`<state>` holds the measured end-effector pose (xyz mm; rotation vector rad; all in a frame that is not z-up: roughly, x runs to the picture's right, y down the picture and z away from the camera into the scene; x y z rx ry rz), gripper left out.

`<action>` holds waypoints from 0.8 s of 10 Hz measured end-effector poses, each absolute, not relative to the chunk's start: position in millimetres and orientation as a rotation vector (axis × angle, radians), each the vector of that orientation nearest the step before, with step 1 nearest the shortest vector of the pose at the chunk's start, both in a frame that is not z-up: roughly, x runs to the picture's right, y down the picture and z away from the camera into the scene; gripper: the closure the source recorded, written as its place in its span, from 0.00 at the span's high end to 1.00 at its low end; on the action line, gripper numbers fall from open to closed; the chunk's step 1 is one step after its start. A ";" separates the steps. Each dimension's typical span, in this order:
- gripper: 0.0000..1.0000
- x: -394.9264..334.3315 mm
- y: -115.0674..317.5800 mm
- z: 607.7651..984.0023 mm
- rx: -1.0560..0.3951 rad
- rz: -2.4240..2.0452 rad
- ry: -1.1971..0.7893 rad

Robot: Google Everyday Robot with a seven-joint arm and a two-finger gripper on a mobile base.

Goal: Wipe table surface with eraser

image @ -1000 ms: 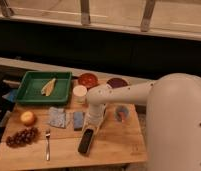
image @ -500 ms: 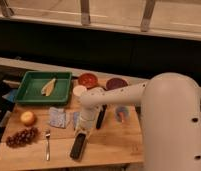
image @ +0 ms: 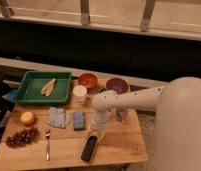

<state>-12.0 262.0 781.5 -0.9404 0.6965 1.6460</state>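
The eraser, a black oblong block, lies on the light-brown wooden table surface near its front edge, its long axis pointing roughly away from me. My gripper reaches down from the white arm and sits at the eraser's far end, touching or just above it. The blue rectangular pad lies just left of the gripper.
A green tray holding a yellow item stands at the back left. A white cup, a red bowl and a purple bowl stand behind the arm. A crumpled blue-grey packet, an orange fruit, grapes and a fork lie at the left.
The eraser has slid toward the table's front edge with the gripper at its far end. The arm has swung lower and fills more of the right side.
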 end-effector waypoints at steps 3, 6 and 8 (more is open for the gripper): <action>0.00 -22.6 243.9 788.1 -0.928 1.623 0.650; 0.00 -79.1 227.4 798.1 -0.950 1.559 0.599; 0.00 -97.8 225.9 800.7 -0.960 1.547 0.600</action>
